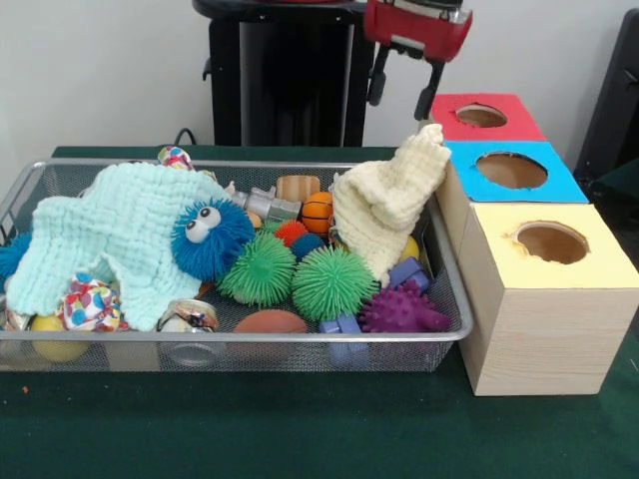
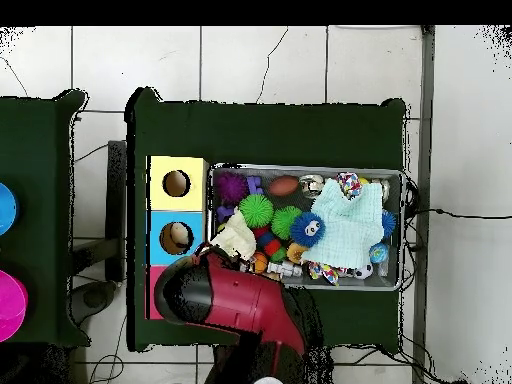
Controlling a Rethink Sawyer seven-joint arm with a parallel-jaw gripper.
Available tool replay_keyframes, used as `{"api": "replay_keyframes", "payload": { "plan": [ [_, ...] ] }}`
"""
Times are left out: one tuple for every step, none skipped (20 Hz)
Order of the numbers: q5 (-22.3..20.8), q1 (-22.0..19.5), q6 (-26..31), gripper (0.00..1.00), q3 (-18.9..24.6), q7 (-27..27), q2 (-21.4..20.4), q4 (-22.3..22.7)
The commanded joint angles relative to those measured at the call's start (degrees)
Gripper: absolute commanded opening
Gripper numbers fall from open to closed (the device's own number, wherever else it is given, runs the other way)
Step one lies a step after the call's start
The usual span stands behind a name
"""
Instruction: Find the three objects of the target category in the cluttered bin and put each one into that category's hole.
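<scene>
The wire mesh bin (image 1: 20, 195) is full of toys and also shows in the overhead view (image 2: 399, 230). My gripper (image 1: 428, 116) hangs over its right end, open just above the top corner of a cream knitted cloth (image 1: 384, 205), which is pulled up into a peak and drapes down onto the toys. In the overhead view the cloth (image 2: 235, 238) lies at the bin's left end beside the red arm (image 2: 240, 305). Three wooden boxes with round holes stand next to the bin: red (image 1: 519, 120), blue (image 1: 559, 185) and yellow (image 1: 599, 264).
The bin holds a mint cloth (image 1: 110, 235), a blue fuzzy toy with eyes (image 1: 212, 239), two green spiky balls (image 1: 331, 282), a purple spiky ball (image 1: 401, 309), a small basketball (image 1: 317, 211), a brown ball (image 1: 270, 322) and blue blocks (image 1: 407, 271). The blue box's hole (image 2: 177, 237) shows something tan inside.
</scene>
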Motion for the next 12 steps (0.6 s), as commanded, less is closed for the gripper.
{"api": "replay_keyframes", "payload": {
  "plan": [
    [-2.1,-3.8,2.6,1.0,0.5,4.8,-0.5,-2.2],
    [-2.9,-4.9,-0.2,1.0,1.1,4.2,0.7,-1.6],
    [-3.5,-6.9,-3.1,1.0,2.4,3.1,1.9,-1.0],
    [-4.3,-9.0,-5.1,1.0,3.6,1.6,3.0,-0.8],
    [-5.3,-10.8,-6.4,1.0,4.4,0.2,3.7,-1.1],
    [-6.3,-12.6,-7.7,1.0,5.2,-1.2,4.4,-1.4],
    [-7.3,-14.3,-8.5,1.0,5.9,-2.4,4.8,-1.8],
    [-8.3,-16.0,-9.3,1.0,6.8,-3.4,5.3,-2.1],
    [-9.2,-17.5,-9.8,1.0,7.8,-4.3,5.5,-2.4],
    [-10.2,-19.1,-10.4,1.0,8.8,-5.2,5.8,-2.7],
    [-11.3,-20.6,-10.6,1.0,9.9,-5.8,5.9,-3.1],
    [-12.2,-22.4,-10.5,1.0,11.2,-6.6,6.1,-3.5]
  ]
}}
